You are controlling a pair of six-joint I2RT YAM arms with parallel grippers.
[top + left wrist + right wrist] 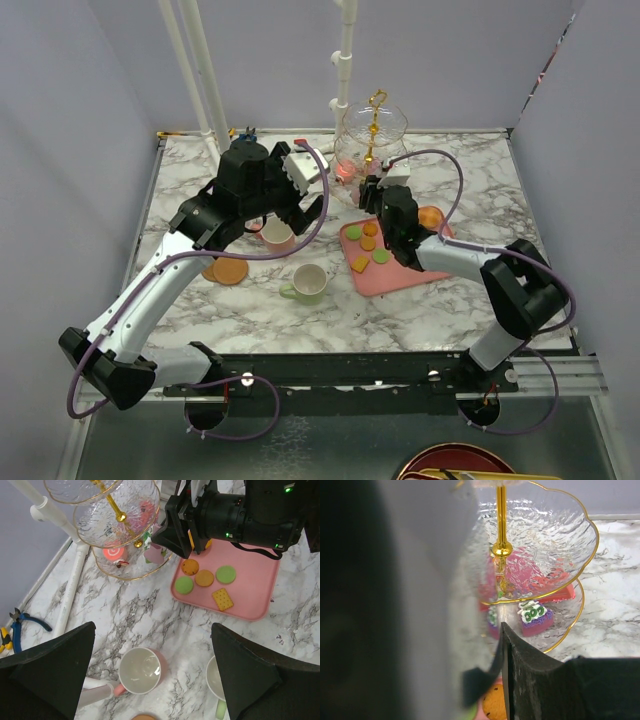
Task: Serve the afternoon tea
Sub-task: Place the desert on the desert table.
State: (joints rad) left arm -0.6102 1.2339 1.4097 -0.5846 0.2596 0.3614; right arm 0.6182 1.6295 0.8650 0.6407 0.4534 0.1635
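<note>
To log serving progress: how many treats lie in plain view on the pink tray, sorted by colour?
Green macarons: 2
Orange treats: 2
Brown speckled macaron: 1
Yellow square biscuit: 1
Total: 6
The right arm covers the far edge of the pink tray, so anything under it is not counted.
</note>
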